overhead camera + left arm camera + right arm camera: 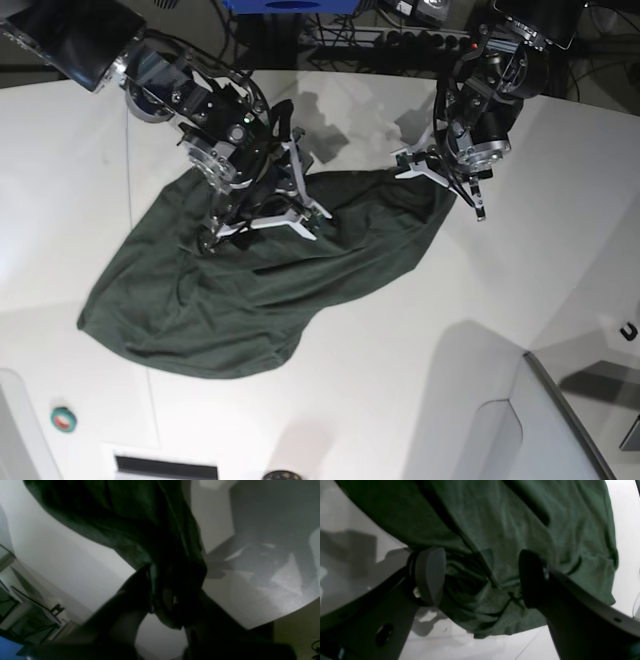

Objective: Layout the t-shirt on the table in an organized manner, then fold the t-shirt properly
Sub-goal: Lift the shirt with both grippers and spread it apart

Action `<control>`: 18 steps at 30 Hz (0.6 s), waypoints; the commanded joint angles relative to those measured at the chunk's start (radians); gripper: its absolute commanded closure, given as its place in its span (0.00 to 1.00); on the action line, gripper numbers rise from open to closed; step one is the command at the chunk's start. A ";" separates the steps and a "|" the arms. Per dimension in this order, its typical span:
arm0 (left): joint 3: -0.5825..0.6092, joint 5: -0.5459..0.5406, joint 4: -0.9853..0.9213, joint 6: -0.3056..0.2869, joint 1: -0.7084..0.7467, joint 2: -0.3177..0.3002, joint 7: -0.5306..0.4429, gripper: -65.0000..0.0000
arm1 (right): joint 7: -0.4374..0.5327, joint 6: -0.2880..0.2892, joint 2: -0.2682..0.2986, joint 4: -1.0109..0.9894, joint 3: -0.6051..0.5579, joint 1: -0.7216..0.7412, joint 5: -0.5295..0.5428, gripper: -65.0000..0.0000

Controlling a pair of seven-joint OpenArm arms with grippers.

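Right gripper [480, 580] pads sit closest to the lens, jaws spread wide over a bunched edge of the t-shirt [250, 290], gripping nothing; left gripper [440, 170] is clamped shut on the shirt's far corner, holding it just off the table [400, 400]. Shirt lies crumpled mid-table, skewed toward the right arm's side, so this looks like the layout step, fold not started. Next move probably needs the right jaws to re-pinch a hem or corner, then both arms pull apart to flatten the cloth.
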 commanded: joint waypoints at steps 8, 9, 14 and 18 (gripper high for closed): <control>-0.003 0.008 0.017 0.004 -0.007 -0.011 0.003 1.00 | 0.018 -0.006 -0.003 -0.076 0.030 0.053 -0.012 0.45; -0.003 0.008 0.017 0.004 -0.007 -0.011 0.003 1.00 | 0.018 -0.004 -0.003 -0.076 0.043 0.053 -0.010 0.46; -0.003 0.008 0.017 0.004 -0.007 -0.011 0.003 1.00 | 0.018 0.099 -0.020 -0.090 0.119 0.054 -0.010 0.70; -0.003 0.008 0.017 0.004 -0.007 -0.010 0.003 1.00 | 0.016 0.151 -0.052 -0.165 0.188 0.054 -0.015 0.75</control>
